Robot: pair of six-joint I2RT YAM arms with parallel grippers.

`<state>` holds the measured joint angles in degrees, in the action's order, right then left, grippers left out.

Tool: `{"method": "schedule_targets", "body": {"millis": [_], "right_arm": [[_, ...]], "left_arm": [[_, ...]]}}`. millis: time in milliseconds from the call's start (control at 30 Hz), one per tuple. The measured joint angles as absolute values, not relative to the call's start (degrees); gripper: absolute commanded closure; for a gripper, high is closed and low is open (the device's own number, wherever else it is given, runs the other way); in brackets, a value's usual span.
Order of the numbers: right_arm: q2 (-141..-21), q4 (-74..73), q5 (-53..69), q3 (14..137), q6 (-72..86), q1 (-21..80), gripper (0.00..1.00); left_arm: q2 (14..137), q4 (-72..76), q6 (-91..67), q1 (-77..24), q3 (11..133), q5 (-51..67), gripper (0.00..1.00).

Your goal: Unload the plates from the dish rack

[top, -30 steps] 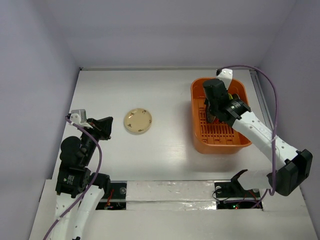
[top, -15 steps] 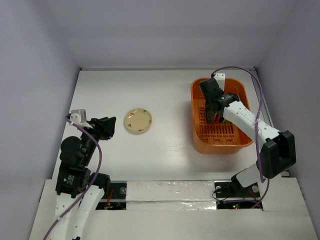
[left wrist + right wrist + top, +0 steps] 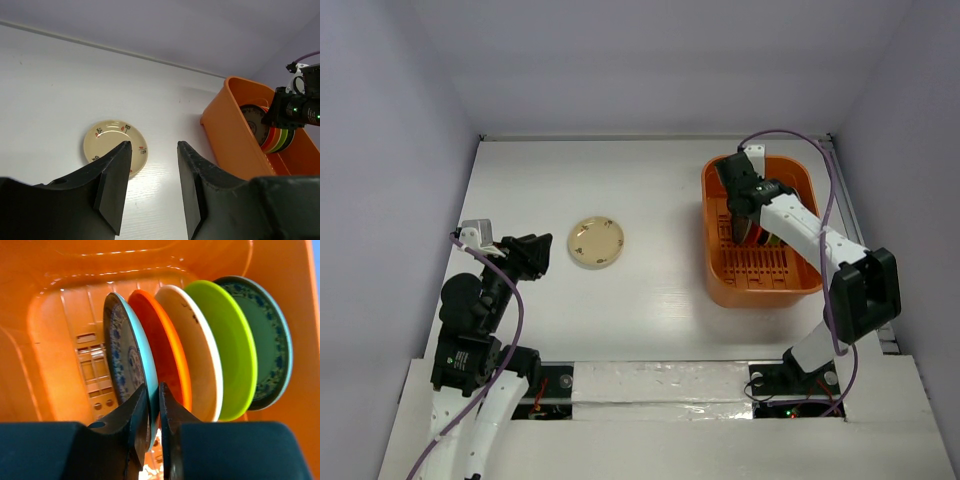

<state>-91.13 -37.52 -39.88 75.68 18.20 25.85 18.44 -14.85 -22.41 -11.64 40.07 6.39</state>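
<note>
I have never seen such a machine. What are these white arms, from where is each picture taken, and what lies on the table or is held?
These are two robot arms fixed at the near edge of a table. Each ends in a two-finger gripper. One picture looks down from above and behind them. The other two come from small cameras on the wrists, so each shows its own fingers. On the table lies one cream plate. To the right is an orange dish rack with five plates standing on edge. The left gripper is open and holds nothing. The right gripper reaches into the rack and pinches the rim of the patterned plate at the end of the row, which is not yet lifted.
</note>
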Motion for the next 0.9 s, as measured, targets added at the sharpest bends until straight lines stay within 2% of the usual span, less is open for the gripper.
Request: {"method": "schedule_targets", "body": {"millis": [233, 467, 533, 900], "right_arm": [[-91.24, -39.81, -41.95, 77.25, 16.32, 25.91, 0.95], [-88.51, -42.22, -43.53, 81.23, 15.53, 27.40, 0.97], [-86.78, -43.44, -44.31, 82.96, 15.20, 27.99, 1.00], [-75.92, -48.12, -48.47, 94.19, 15.20, 35.18, 1.00]], "left_arm": [[18.39, -14.85, -22.41, -11.64, 40.07, 6.39, 0.61], [18.41, -14.85, -22.41, -11.64, 40.10, 6.39, 0.60], [18.39, -14.87, -22.41, -11.64, 40.07, 6.39, 0.60], [18.41, -14.85, -22.41, -11.53, 40.10, 6.42, 0.60]]}}
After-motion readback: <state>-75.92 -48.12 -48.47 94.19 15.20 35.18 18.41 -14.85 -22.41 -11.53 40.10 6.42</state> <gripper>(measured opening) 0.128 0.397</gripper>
